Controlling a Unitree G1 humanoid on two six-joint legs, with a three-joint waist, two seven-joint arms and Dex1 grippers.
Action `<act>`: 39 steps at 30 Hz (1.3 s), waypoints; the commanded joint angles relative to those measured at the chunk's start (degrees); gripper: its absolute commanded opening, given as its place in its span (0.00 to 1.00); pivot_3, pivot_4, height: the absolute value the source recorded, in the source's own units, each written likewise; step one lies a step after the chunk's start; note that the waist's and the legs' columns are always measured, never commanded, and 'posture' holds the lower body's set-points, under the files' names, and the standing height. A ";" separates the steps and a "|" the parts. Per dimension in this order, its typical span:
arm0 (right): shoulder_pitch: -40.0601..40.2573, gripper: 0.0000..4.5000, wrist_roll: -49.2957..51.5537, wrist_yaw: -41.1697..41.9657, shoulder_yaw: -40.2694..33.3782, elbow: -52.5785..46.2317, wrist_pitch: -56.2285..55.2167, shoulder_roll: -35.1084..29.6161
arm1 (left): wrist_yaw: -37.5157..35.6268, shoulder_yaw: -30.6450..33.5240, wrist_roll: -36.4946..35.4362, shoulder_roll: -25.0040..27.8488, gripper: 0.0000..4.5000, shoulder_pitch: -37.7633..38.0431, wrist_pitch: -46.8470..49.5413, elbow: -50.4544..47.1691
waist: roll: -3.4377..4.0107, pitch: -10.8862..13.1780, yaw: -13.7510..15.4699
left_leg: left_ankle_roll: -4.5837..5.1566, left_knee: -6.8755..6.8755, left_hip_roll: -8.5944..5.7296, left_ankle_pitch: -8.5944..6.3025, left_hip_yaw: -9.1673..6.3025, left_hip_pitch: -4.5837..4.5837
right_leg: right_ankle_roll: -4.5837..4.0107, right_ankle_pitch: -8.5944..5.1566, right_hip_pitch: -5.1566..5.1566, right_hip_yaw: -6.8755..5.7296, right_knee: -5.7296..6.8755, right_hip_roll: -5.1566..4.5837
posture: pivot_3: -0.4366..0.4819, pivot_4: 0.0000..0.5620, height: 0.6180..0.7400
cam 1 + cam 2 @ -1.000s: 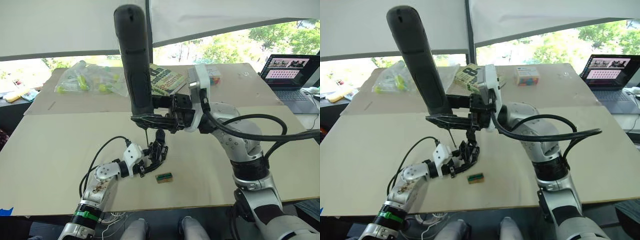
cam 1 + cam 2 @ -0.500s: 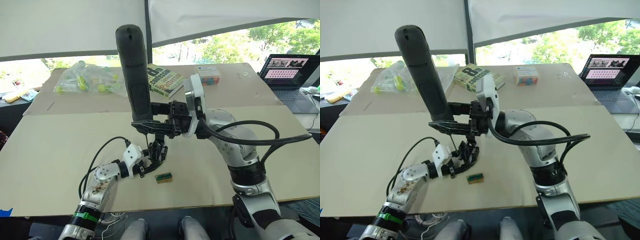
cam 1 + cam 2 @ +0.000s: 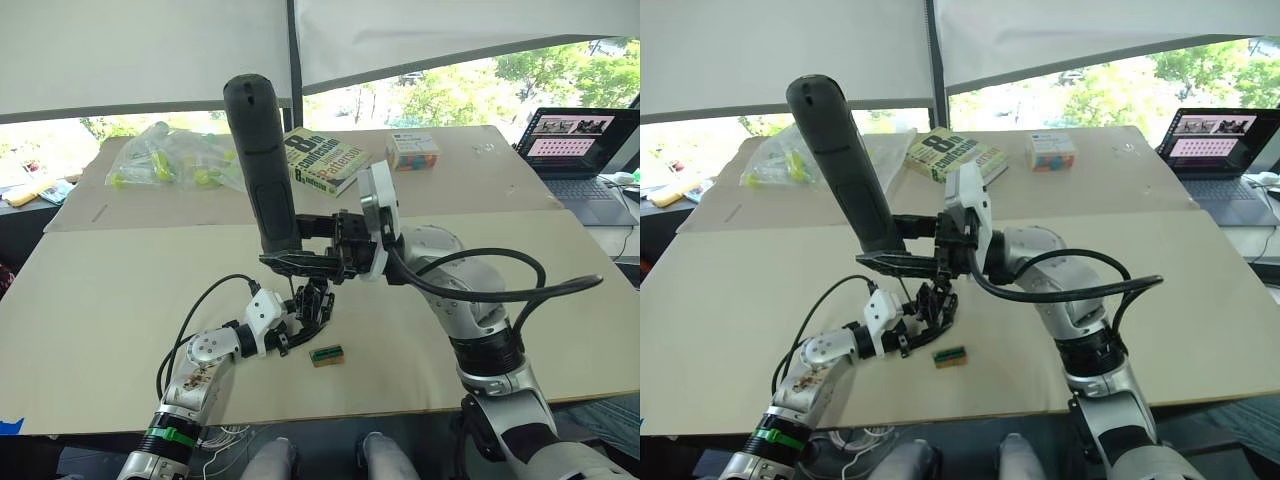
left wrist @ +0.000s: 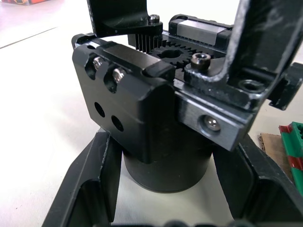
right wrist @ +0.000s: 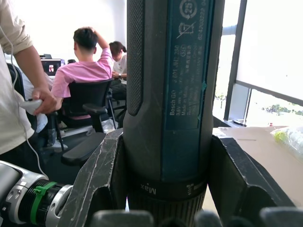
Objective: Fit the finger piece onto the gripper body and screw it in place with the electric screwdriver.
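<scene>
Overhead, from the left eye view, the right gripper is clamped around the lower end of the electric screwdriver, which stands nearly upright, its thin bit pointing down at the gripper body. That body sits on the table near the front edge, gripped by the left gripper, with a small green block lying just beside it. Farther back rest a book, a clear bag of yellow-green items, a small colourful box and a laptop. Through the left wrist view, the two fingers close on the round base of the gripper body (its toothed gear and screw heads face up), and an angled black piece rests on its top at one side; whether that is the finger piece cannot be told. Through the right wrist view, the fingers press both sides of the screwdriver barrel; people sit and stand in the room behind.
</scene>
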 commanded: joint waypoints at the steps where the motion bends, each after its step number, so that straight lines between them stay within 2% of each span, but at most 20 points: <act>1: -0.41 0.43 0.14 0.55 -0.96 -0.89 -2.81 0.68 | -0.93 -1.68 0.33 -0.07 0.51 1.13 0.39 0.52 | 0.00 0.00 -0.01 | 0.00 0.00 0.00 0.00 0.00 0.00 | 0.00 0.00 0.00 0.00 0.00 0.00 | 0.48 0.27 1.00; 39: 2.31 0.43 -3.30 2.30 0.10 1.02 -6.70 1.20 | -1.14 -1.81 0.17 0.06 0.51 1.19 0.78 0.67 | 0.00 0.00 -0.23 | 0.00 0.00 0.00 0.00 0.00 0.01 | 0.00 0.00 0.01 0.00 0.00 0.00 | 0.48 0.27 1.00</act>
